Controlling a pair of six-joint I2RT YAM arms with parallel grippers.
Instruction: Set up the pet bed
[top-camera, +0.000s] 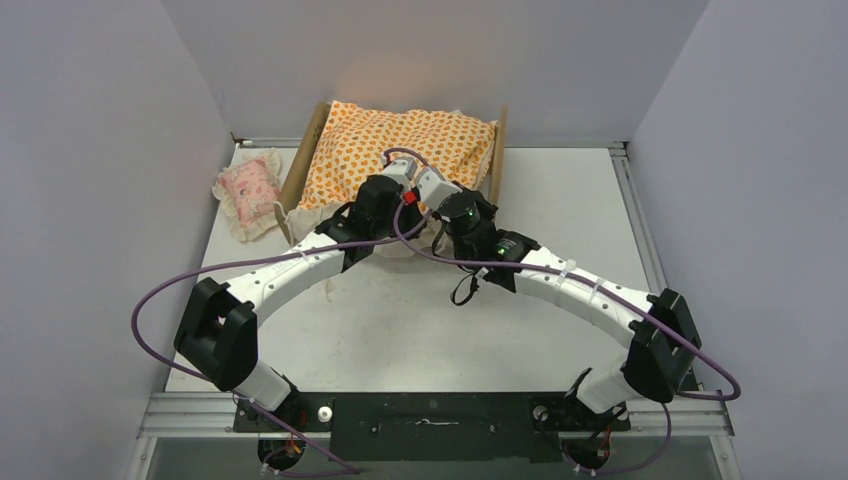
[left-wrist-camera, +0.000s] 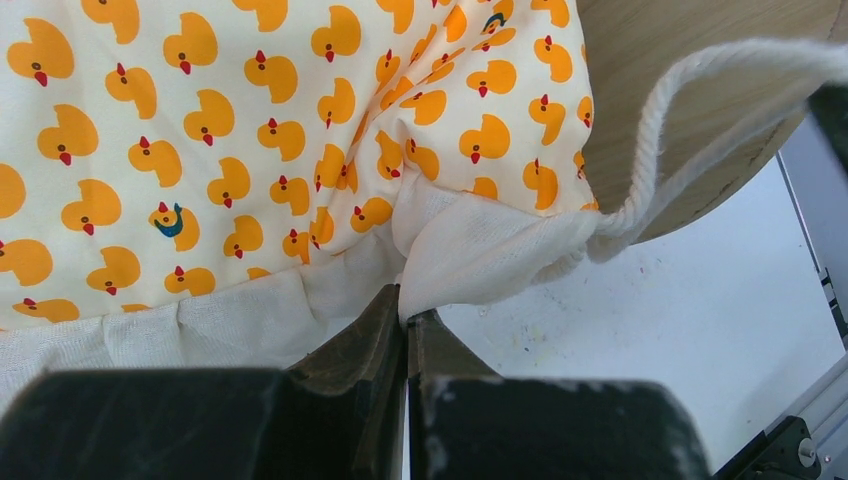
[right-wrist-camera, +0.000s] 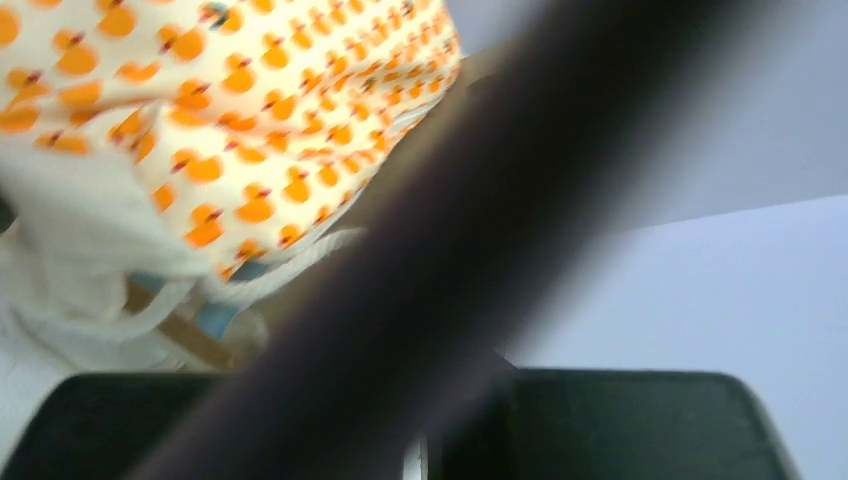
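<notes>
Top external view, and the bed (top-camera: 304, 160) sits at the far edge of the table (top-camera: 560, 230), backed up against the wall, with the duck-print cushion (top-camera: 400, 145) already lying between its two wooden ends. The pillow (top-camera: 248, 190) waits off to the bed's left, on the table, just beside the frame.

Both arms crowd in at the cushion's near edge. On the left wrist camera, the left claw (left-wrist-camera: 405, 312) is clenched tight on the cushion's white frill (left-wrist-camera: 480, 255), right at the corner. That corner sits just beside the rounded board (left-wrist-camera: 690, 60), where a thick white cord (left-wrist-camera: 650, 130) runs out. Pinching the frill rather than the padding looks like the sensible way to tug the corner square without dragging the whole frame.

The right claw (top-camera: 440, 195) is harder to call. Its own camera is blurred, with a dark bar across the shot, so I cannot tell whether it grips anything. By my reading, the cushion is being straightened and the pillow comes after.
</notes>
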